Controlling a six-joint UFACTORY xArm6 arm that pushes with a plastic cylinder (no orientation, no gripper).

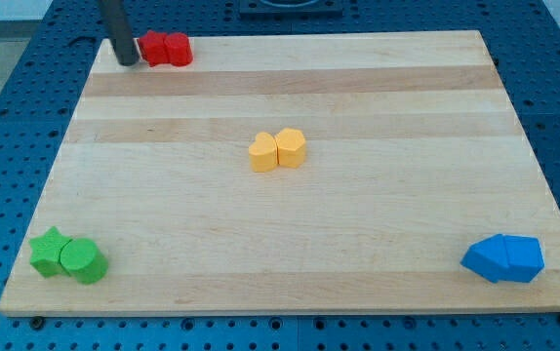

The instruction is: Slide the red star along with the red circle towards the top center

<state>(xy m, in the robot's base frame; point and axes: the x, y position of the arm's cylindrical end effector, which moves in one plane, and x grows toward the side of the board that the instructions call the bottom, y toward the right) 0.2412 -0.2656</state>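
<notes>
The red star [153,48] and the red circle [178,50] sit side by side, touching, at the view's top left corner of the wooden board [358,244]. The star is on the left, the circle on the right. My tip [128,62] rests on the board just left of the red star, very close to it or touching it. The dark rod rises from there to the view's top edge.
A yellow heart [263,153] and a yellow hexagon [291,147] touch near the board's middle. A green star [51,252] and a green circle [83,260] sit at the bottom left. Two blue blocks [503,258] sit at the bottom right.
</notes>
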